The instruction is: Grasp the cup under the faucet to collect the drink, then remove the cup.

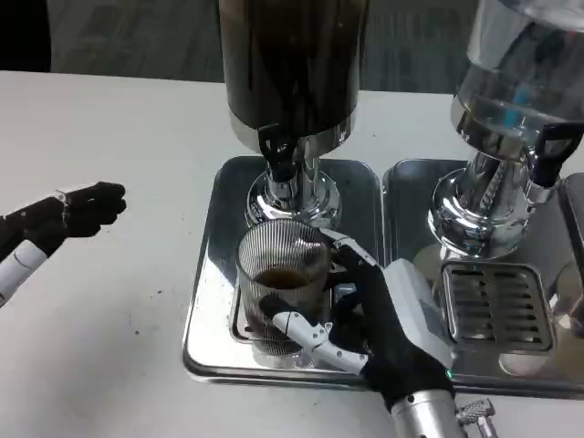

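Observation:
A ribbed clear cup (281, 278) with a little dark drink in its bottom stands on the steel drip tray (208, 274), just in front of and below the black faucet (277, 153) of the dark drink dispenser (292, 64). My right hand (383, 315) grips the cup from its right side, thumb across the front near the base and fingers behind it. My left hand (64, 219) hovers over the white table at the far left, well away from the tray, its dark fingers loosely curled and holding nothing.
A second dispenser (520, 100) with a clear tank stands on its own steel tray with a slotted grate (497, 306) at the right. White table lies to the left and front of the trays.

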Action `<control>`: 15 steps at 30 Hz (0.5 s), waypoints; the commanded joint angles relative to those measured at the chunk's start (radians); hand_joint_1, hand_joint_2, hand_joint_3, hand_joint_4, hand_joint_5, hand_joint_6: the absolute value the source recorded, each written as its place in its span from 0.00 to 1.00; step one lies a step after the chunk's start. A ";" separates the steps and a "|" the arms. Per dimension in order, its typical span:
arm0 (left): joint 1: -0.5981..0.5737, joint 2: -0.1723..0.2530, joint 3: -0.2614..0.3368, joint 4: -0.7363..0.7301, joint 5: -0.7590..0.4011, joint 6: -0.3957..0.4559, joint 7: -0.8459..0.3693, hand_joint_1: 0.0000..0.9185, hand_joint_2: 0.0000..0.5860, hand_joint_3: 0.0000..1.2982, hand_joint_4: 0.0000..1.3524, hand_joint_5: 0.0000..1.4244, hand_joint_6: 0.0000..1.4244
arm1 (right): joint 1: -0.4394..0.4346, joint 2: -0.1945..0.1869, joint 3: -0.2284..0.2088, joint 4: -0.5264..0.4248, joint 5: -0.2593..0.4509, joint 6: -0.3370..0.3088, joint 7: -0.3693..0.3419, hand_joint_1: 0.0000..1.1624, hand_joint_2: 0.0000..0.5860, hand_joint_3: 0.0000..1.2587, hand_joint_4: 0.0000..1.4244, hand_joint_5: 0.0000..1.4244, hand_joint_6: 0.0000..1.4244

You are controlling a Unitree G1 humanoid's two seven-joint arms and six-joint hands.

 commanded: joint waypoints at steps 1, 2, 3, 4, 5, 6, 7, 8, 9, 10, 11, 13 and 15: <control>-0.010 0.005 -0.005 0.009 -0.004 -0.004 -0.009 0.00 0.26 0.19 0.16 0.14 0.14 | 0.016 0.001 -0.006 -0.024 0.005 -0.035 -0.030 0.44 0.42 0.26 0.28 0.35 0.50; -0.011 0.005 -0.005 0.009 -0.004 -0.004 -0.009 0.00 0.26 0.19 0.16 0.14 0.14 | 0.019 0.001 -0.008 -0.026 0.008 -0.039 -0.030 0.44 0.42 0.26 0.28 0.35 0.50; -0.011 0.005 -0.006 0.010 -0.004 -0.003 -0.010 0.00 0.26 0.19 0.16 0.14 0.14 | 0.022 0.001 -0.010 -0.030 0.008 -0.042 -0.033 0.44 0.42 0.26 0.28 0.35 0.50; -0.012 0.004 -0.007 0.011 -0.004 -0.004 -0.010 0.00 0.26 0.19 0.16 0.14 0.14 | 0.025 0.001 -0.012 -0.033 0.008 -0.044 -0.034 0.44 0.42 0.26 0.28 0.35 0.50; -0.012 0.004 -0.007 0.011 -0.004 -0.004 -0.010 0.00 0.26 0.19 0.16 0.14 0.14 | 0.027 0.001 -0.013 -0.035 0.007 -0.045 -0.035 0.44 0.42 0.26 0.28 0.35 0.50; -0.012 0.003 -0.008 0.011 -0.003 -0.004 -0.009 0.00 0.26 0.19 0.16 0.14 0.14 | 0.030 0.002 -0.015 -0.038 0.007 -0.045 -0.036 0.44 0.42 0.26 0.28 0.36 0.50; -0.013 0.003 -0.008 0.012 -0.003 -0.004 -0.009 0.00 0.26 0.19 0.16 0.14 0.14 | 0.032 0.002 -0.016 -0.040 0.007 -0.046 -0.037 0.44 0.42 0.27 0.29 0.36 0.50; -0.013 0.003 -0.009 0.012 -0.003 -0.004 -0.009 0.00 0.26 0.19 0.16 0.14 0.14 | 0.032 0.001 -0.017 -0.042 0.007 -0.045 -0.035 0.44 0.42 0.27 0.29 0.36 0.50; -0.014 0.002 -0.009 0.013 -0.003 -0.004 -0.009 0.00 0.26 0.18 0.16 0.14 0.14 | 0.033 0.001 -0.019 -0.043 0.011 -0.048 -0.033 0.44 0.42 0.27 0.29 0.36 0.50; -0.015 0.002 -0.010 0.013 -0.003 -0.004 -0.009 0.00 0.26 0.18 0.16 0.14 0.14 | 0.034 0.000 -0.019 -0.047 0.007 -0.047 -0.034 0.44 0.42 0.27 0.29 0.36 0.50; -0.015 0.002 -0.010 0.014 -0.003 -0.004 -0.009 0.00 0.26 0.18 0.16 0.14 0.14 | 0.035 0.000 -0.020 -0.049 0.004 -0.045 -0.035 0.44 0.42 0.27 0.29 0.36 0.50; -0.016 0.001 -0.011 0.015 -0.002 -0.004 -0.010 0.00 0.26 0.18 0.16 0.14 0.14 | 0.036 -0.001 -0.023 -0.052 0.007 -0.047 -0.034 0.44 0.42 0.27 0.29 0.36 0.50; -0.017 0.001 -0.012 0.016 -0.002 -0.004 -0.011 0.00 0.26 0.18 0.16 0.14 0.14 | 0.039 -0.001 -0.026 -0.055 0.011 -0.048 -0.032 0.44 0.42 0.27 0.29 0.37 0.50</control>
